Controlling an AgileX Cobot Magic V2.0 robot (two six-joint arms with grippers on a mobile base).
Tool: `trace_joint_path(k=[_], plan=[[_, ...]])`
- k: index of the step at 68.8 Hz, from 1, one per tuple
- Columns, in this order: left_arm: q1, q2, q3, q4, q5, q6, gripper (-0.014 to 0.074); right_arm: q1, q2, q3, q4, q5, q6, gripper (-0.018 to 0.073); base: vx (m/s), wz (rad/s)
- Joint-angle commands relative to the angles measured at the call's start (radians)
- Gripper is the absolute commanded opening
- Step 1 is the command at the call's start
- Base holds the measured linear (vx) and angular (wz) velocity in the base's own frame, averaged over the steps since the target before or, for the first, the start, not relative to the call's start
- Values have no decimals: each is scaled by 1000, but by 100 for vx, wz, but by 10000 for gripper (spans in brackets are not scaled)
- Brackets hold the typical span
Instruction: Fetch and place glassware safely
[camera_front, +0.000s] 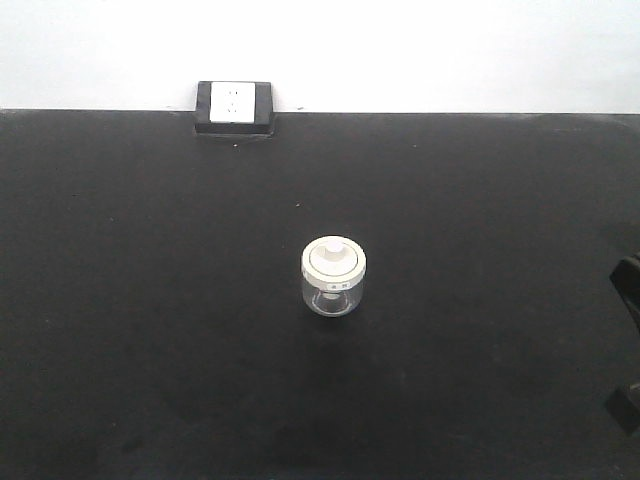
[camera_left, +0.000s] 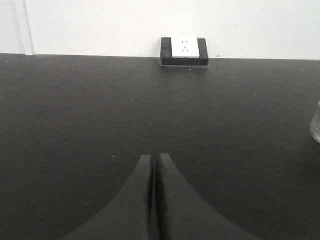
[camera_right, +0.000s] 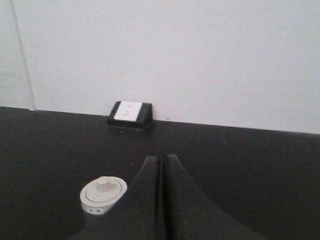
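Note:
The glassware is a small squat clear jar (camera_front: 333, 276) with a cream-white knobbed lid. It stands upright in the middle of the black table (camera_front: 150, 300). In the right wrist view its lid (camera_right: 103, 193) shows just left of my right gripper (camera_right: 162, 158), whose jaws are shut and empty. My left gripper (camera_left: 155, 157) is shut and empty over bare table; a sliver of the jar's glass (camera_left: 316, 125) shows at that view's right edge. In the front view only a dark part of my right arm (camera_front: 627, 340) shows at the right edge.
A black block with a white socket plate (camera_front: 235, 107) sits at the table's far edge against the white wall; it also shows in the left wrist view (camera_left: 184, 50) and the right wrist view (camera_right: 130, 114).

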Motion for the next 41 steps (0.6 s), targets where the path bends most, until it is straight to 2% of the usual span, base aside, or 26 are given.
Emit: trace_joint_path(k=[1, 6, 10, 14, 27, 41], plan=[[-6, -11, 31, -2, -70, -7, 2, -56, 28, -28, 218, -16, -213, -3, 0, 0], [-6, -11, 31, -2, -70, -7, 2, -106, 30, -28, 356, 8, -353, -3, 0, 0], [-6, -11, 31, -2, -70, -7, 2, -133, 29, -28, 412, 29, -430, -3, 0, 0], [-6, -11, 31, -2, -70, -7, 2, -150, 17, -28, 428, 66, -476, -3, 0, 0], [-6, -11, 31, -2, -70, -7, 2, -188, -69, -25, 398, 217, -493, -3, 0, 0], [-6, -11, 31, -2, -70, -7, 2, -289, -171, -12, 393, 317, -493, -3, 0, 0]])
